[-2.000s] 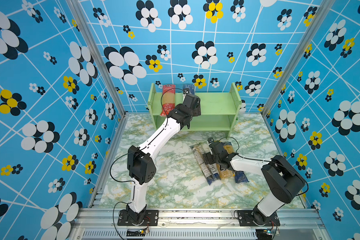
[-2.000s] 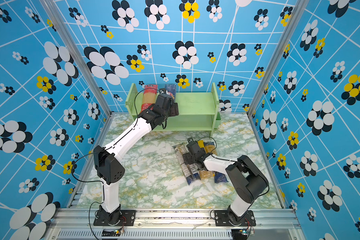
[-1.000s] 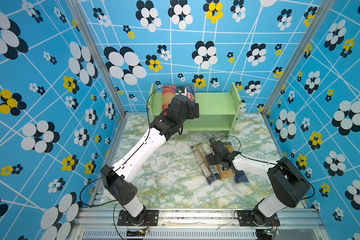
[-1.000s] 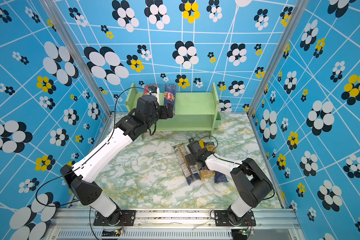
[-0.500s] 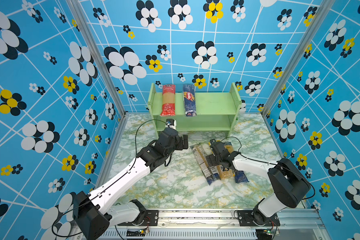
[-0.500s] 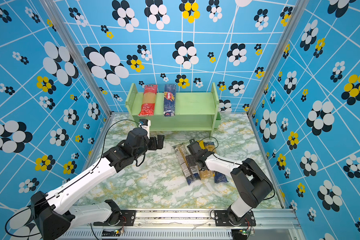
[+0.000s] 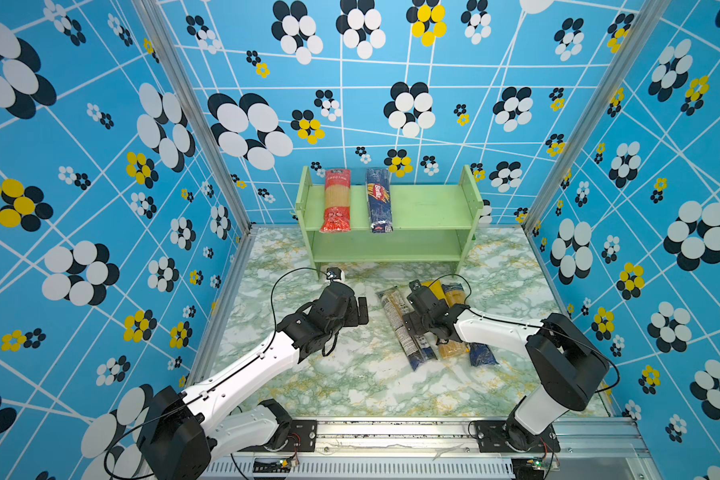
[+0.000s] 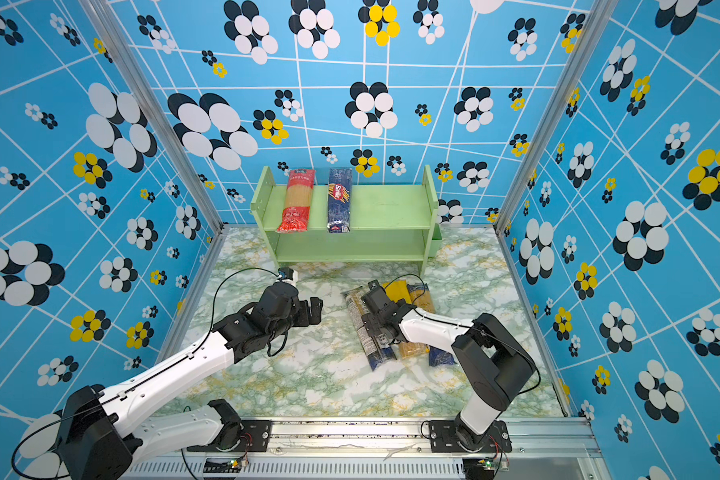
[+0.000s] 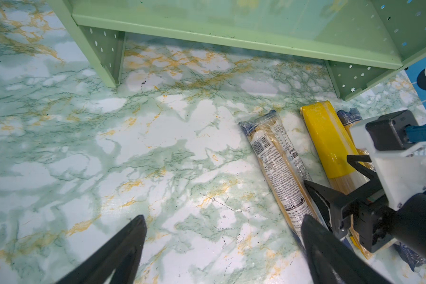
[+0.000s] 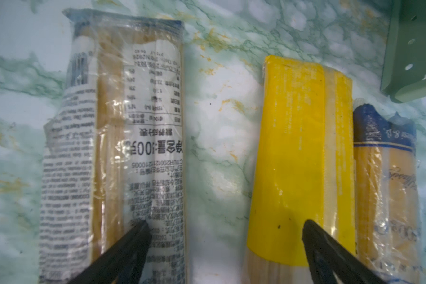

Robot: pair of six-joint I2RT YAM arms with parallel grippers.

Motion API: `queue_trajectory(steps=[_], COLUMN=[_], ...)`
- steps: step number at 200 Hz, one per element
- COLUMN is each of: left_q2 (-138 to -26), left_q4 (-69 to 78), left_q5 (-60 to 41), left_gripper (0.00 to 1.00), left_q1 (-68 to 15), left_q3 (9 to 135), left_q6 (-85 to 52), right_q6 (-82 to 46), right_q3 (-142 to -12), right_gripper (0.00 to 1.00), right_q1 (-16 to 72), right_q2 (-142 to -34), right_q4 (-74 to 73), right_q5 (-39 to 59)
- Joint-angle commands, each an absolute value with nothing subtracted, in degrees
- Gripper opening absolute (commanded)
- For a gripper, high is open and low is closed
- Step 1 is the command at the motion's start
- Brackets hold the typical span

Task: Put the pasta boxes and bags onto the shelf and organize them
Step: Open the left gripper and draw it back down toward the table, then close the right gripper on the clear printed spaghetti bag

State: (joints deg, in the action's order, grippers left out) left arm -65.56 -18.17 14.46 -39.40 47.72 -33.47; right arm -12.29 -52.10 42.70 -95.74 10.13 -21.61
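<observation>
On the shelf [image 7: 429, 208] top tier already: red bag [image 7: 336, 199] and dark blue Barilla pack [image 7: 378, 199]. Lying on the surface [image 7: 350, 382], near one another: white-label spaghetti pack [image 10: 138, 147], yellow-topped bag [image 10: 293, 147], blue-ended clear bag [image 10: 384, 184]. With right hand [image 10: 225, 223] spread and empty, straddling the gap between the first two: risks closing on both or neither, or snapping brittle spaghetti. With left hand [image 9: 223, 217] spread and empty just beside it: risks a knock between the two.
</observation>
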Motion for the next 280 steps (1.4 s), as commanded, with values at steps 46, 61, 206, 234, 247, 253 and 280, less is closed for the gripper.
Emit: queue_trajectory(steps=[46,61,206,234,247,253,280], left_q2=[-67.72,-67.43,-68.62,-68.98,-69.33,-69.5,-70.56], left_q4=[-16.26,-16.09,-14.9,-14.46,-14.03,-13.85,-13.62], left_q5=[12.96,13.34,11.82,11.61,11.19,10.93,10.24], left_gripper=[0.99,0.99,0.99,0.99,0.99,0.99,0.99], left_q1=[-39.2,-38.98,-36.12,-35.95,-35.89,-35.8,-35.63], left_q3=[47.22,46.61,44.82,44.69,44.57,44.56,44.9], left_q6=[-33.87,-34.13,-35.1,-35.33,-35.46,-35.52,-36.0], right_q6=[-14.81,-14.35,-12.85,-14.49,-15.07,-15.29,-15.56], right_q3=[-52.85,-52.6,-46.83,-43.72,-42.61,-42.14,-41.44], right_gripper=[0.99,0.99,0.99,0.99,0.99,0.99,0.99], right_q1=[44.3,44.3,44.3,44.3,44.3,44.32,44.53], right_q2=[-97.6,-96.27,-90.73,-89.98,-89.75,-89.71,-90.28], right_q4=[10.9,10.99,10.84,9.63,8.74,8.34,7.82], right_q5=[-17.75,-17.8,0.13,0.72,1.4,1.69,1.63])
